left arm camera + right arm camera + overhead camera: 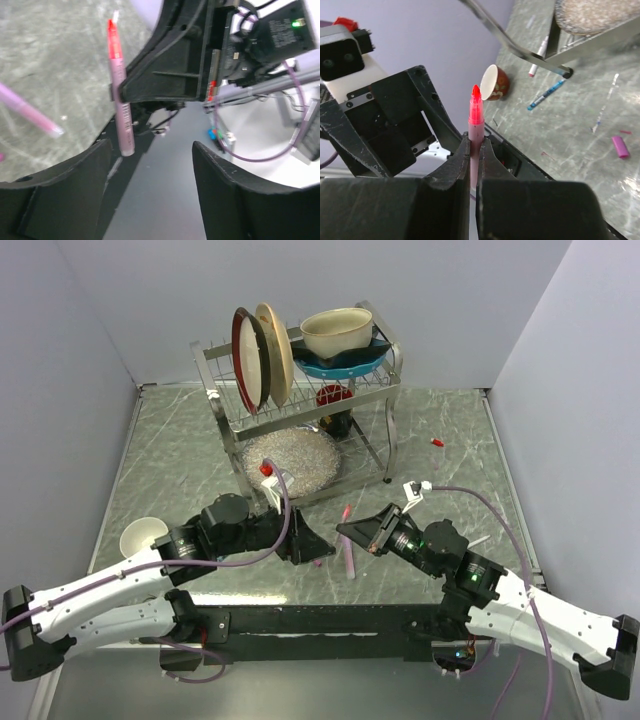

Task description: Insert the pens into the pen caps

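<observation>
Two sets of jaws face each other high over the counter [180, 440] in the top view, in front of the dish rack [300, 408]. The right jaws are clamped on the pink pen [349, 558]. It runs crosswise through them, and its red tip sticks out toward the rack. The left jaws sit just beside the pen on its left; this view does not show whether they touch it. A white cup [143, 535] sits well off to the left.

From the left wrist, the left jaws stand apart: two black fingers [55, 195] with a wide gap and nothing between them. The pink pen stands upright beyond the fingertips, red tip uppermost. Its blunt lower end lies just past the inner edge of the finger at the picture's left, and it is not gripped by either finger. The right jaws pinch the pen partway along its barrel. A lilac stick [27, 112] lies flat on the counter farther left, apart from the held pen.

From the right wrist, the right jaws are closed tight on the pen's barrel. The pale pink neck and red tip rise above the fingertips, with the left jaws' black frame close behind. A blue pen [546, 93] lies on the counter beyond. A whitish pen [539, 57] lies under the rack's rail. A pink cap [620, 146] lies alone at the right, well apart from the held pen.
</observation>
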Tool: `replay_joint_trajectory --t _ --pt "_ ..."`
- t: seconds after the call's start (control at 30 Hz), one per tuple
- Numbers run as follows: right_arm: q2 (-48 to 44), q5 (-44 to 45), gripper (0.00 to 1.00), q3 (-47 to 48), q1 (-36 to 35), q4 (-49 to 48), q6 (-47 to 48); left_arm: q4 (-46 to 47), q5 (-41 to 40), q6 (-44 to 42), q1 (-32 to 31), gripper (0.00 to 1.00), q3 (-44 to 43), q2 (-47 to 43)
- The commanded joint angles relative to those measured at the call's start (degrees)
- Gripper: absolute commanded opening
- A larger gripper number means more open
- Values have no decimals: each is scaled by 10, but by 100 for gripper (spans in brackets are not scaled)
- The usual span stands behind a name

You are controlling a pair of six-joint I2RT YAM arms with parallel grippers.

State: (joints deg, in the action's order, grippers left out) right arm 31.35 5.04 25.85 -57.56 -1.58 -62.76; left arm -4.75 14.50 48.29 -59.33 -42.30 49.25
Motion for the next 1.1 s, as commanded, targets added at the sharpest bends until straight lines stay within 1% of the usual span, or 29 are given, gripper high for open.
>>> replay_joint_trajectory --t 0.0,0.03,0.07,0.1,0.33,0.43,0.47,0.53,0.7,0.83,0.97,1.07 --pt "7 9 0 16 -12 -52 24 73 47 26 -2 69 13 1" --pt "7 9 0 17 -14 -53 24 81 49 29 -1 68 13 1" --pt "8 9 0 15 -18 -56 22 84 52 31 -2 65 13 3" --pt "8 9 0 14 -19 -65 22 87 55 31 -2 64 13 6" --pt "12 9 0 12 -31 -78 19 59 45 21 -1 62 4 28" --pt "13 14 0 17 -37 -77 21 50 35 20 -1 63 6 31" --pt "14 16 0 21 -38 -73 24 49 34 19 -1 67 7 31" --pt "18 19 0 27 -42 -70 26 51 33 18 -2 69 11 27" --pt "26 19 0 34 -49 -74 28 49 15 8 -1 69 8 28" --pt "31 22 0 40 -55 -73 32 18 8 0 -2 69 -1 32" --pt "32 26 0 51 -59 -47 46 -16 -9 -17 -2 71 -18 24" --pt "26 24 0 50 -60 -44 50 -33 -18 -26 -2 70 -29 16"
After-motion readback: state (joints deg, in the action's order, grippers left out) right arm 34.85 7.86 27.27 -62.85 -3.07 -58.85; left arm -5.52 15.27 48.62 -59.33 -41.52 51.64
